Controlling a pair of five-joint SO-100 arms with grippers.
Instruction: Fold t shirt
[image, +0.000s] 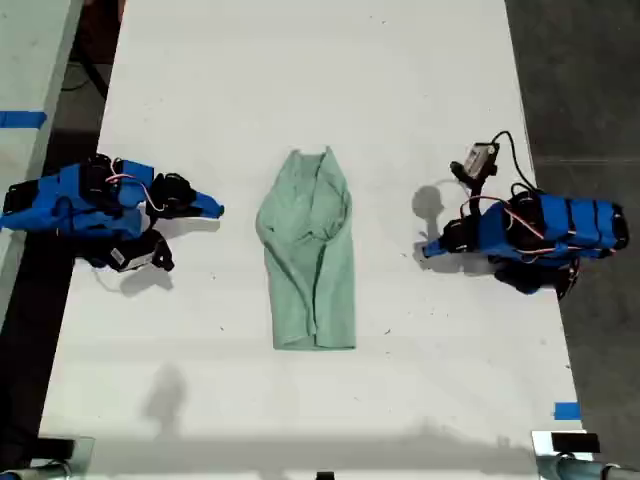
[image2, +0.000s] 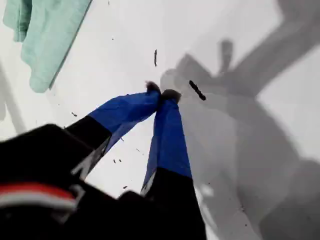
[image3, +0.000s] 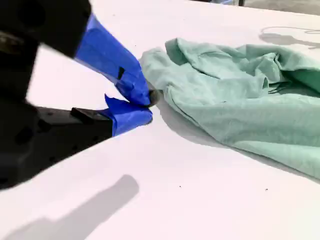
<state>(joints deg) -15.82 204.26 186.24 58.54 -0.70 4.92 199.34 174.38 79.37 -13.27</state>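
The pale mint-green t shirt (image: 310, 265) lies wrinkled and folded into a long narrow strip at the middle of the white table (image: 300, 80). My first gripper (image: 428, 248) is held above the table at the exterior view's right, a short way from the shirt, shut and empty. In its wrist view the blue tips (image2: 161, 92) meet and the shirt (image2: 45, 35) is off to one side. My second gripper (image: 217, 210) lies at the exterior view's left, shut on nothing. Its tips (image3: 150, 107) sit just short of the shirt's edge (image3: 240, 95).
Blue tape marks (image: 566, 410) (image: 22, 119) sit near the exterior view's lower right and upper left. Dark floor (image: 590, 90) borders the table on the exterior view's right. A clamp-like fitting (image: 565, 445) shows at the table's lower right edge.
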